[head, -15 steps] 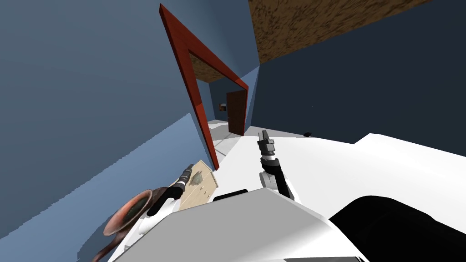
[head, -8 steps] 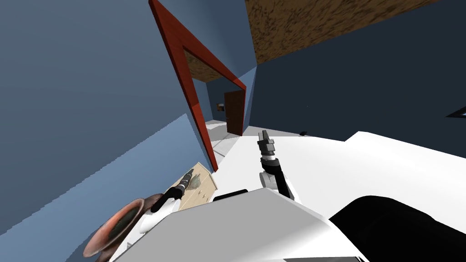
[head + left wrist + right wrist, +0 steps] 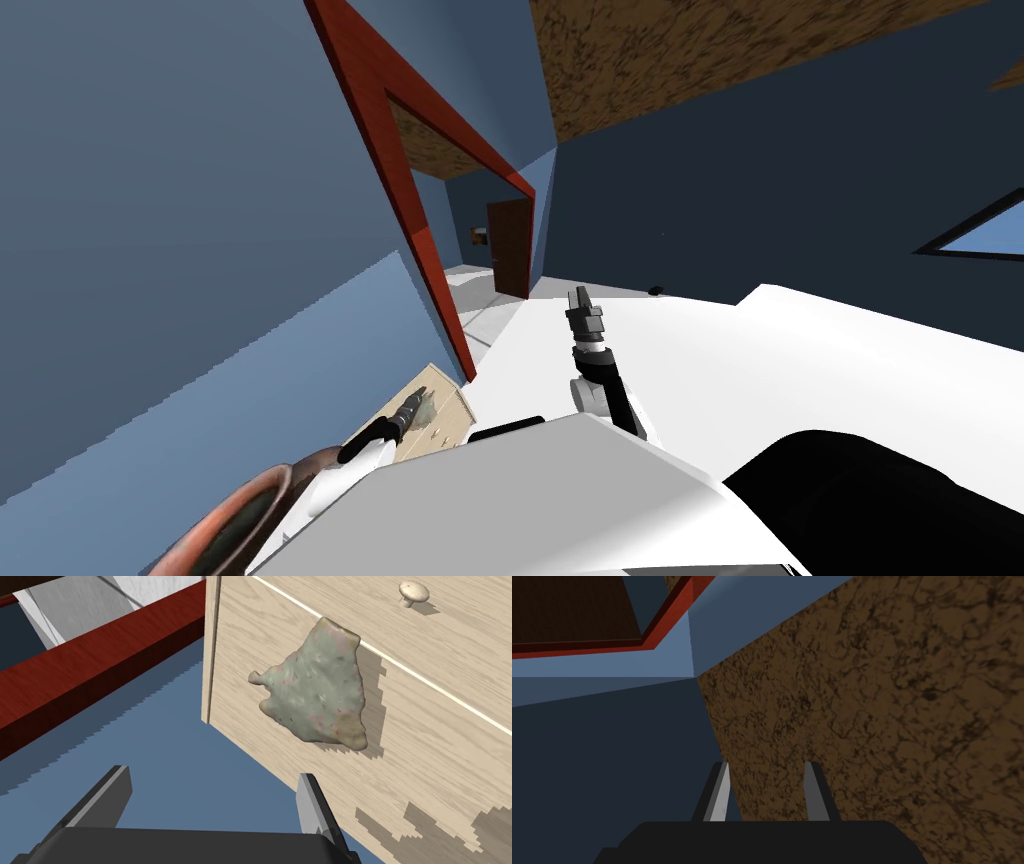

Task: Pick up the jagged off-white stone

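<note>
blue wall (image 3: pixel 150 250) close at left, red door frame (image 3: pixel 420 210) beyond | light wood cabinet (image 3: pixel 425 741) edge just ahead of left gripper (image 3: pixel 212 791) | grey-green stone (image 3: pixel 320 683) flat on cabinet near that edge, clear of fingers | left arm low, reaching forward, fingers spread wide, empty | right gripper (image 3: pixel 580 300) raised ahead of me, fingers narrowly parted, empty

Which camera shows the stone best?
Left wrist view: the stone shows whole against the pale wooden cabinet, beyond the left gripper's open jaws. Head view: a small grey patch. Right wrist camera points elsewhere.
</note>
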Robot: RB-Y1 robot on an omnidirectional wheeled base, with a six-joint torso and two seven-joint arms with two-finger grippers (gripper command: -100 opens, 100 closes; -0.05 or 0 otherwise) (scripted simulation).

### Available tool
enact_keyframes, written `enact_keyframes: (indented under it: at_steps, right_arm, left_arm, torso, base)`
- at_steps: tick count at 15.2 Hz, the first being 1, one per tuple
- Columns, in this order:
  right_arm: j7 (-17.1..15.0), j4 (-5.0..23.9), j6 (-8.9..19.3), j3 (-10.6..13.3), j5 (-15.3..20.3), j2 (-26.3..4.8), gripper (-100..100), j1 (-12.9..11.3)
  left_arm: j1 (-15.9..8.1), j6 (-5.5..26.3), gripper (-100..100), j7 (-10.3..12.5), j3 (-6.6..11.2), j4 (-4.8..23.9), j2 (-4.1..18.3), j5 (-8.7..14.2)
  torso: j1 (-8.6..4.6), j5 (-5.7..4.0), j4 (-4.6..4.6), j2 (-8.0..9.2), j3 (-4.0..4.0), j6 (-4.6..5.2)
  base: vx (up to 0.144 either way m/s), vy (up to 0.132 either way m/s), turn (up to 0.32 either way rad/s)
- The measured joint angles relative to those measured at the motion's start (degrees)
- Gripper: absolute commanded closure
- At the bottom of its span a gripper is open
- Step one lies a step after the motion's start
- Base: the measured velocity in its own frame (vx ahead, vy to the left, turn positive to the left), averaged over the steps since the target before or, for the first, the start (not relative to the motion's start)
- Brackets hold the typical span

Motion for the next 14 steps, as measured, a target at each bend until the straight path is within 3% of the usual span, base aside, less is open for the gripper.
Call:
enact_keyframes:
  at_steps: [14]
  right_arm:
    - [0.00, 0.00, 0.00, 0.00, 0.00, 0.00, 0, 0.00]
  left_arm:
    - [-2.75, 14.73, -100, -7.45, 0.12, 9.84, 0.43, 3.39]
  torso:
    - [0.02, 0.00, 0.00, -0.02, -0.01, -0.01]
  base:
    - [0.047, 0.015, -0.084]
